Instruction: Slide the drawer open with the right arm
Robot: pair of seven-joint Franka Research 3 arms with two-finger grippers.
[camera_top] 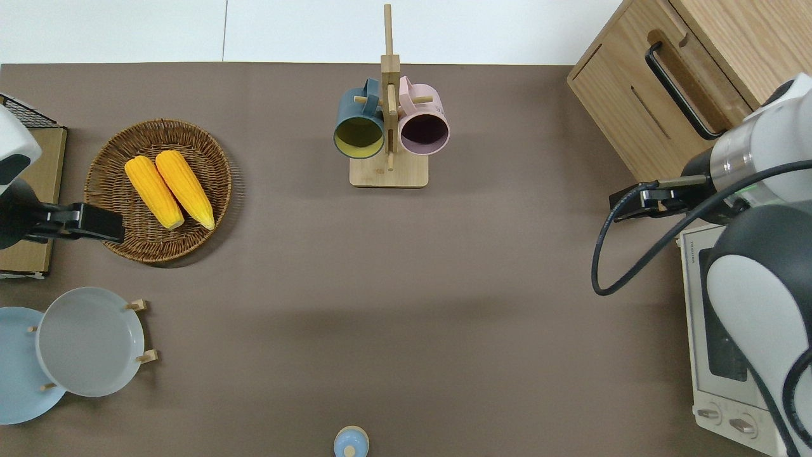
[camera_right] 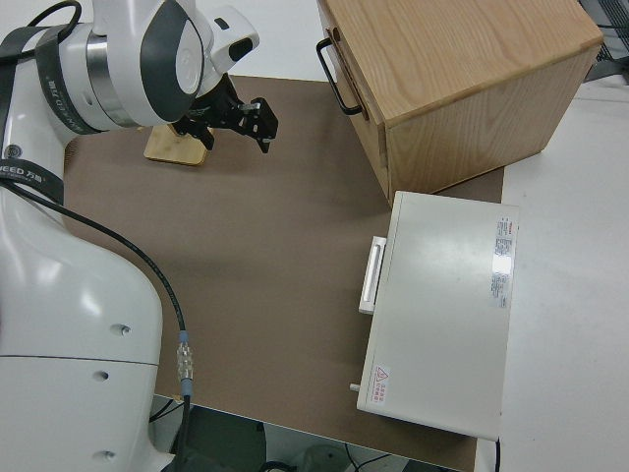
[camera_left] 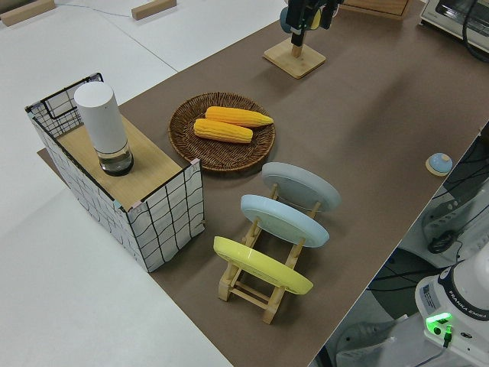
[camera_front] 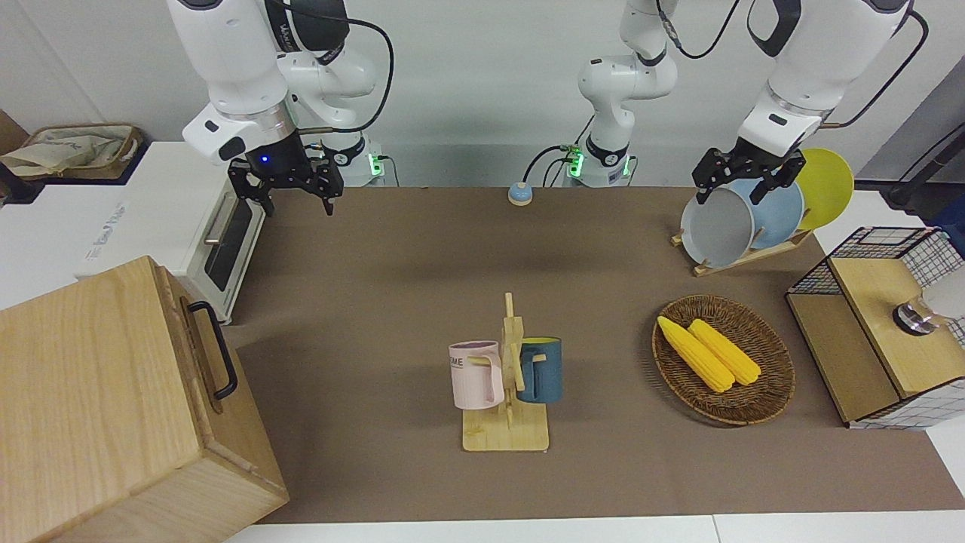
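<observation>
The drawer [camera_front: 197, 354] is the top one of a big pale wooden box [camera_top: 609, 82] at the right arm's end of the table. The black loop handle [camera_front: 215, 351] on its front also shows in the overhead view [camera_top: 677, 89] and the right side view [camera_right: 334, 74]. My right gripper [camera_front: 298, 202] hangs open in the air with a blue light on its wrist. In the overhead view the right gripper [camera_top: 625, 203] is over the brown mat beside the box's corner nearer the robots, well apart from the handle and holding nothing. My left gripper [camera_front: 742, 185] is parked and open.
A white toaster oven [camera_top: 717, 355] stands beside the box, nearer the robots. A mug rack [camera_front: 507, 434] with a pink and a blue mug stands mid-table. Toward the left arm's end are a wicker basket [camera_front: 776, 385] of corn, a plate rack [camera_front: 746, 260] and a wire-mesh cabinet [camera_front: 867, 354].
</observation>
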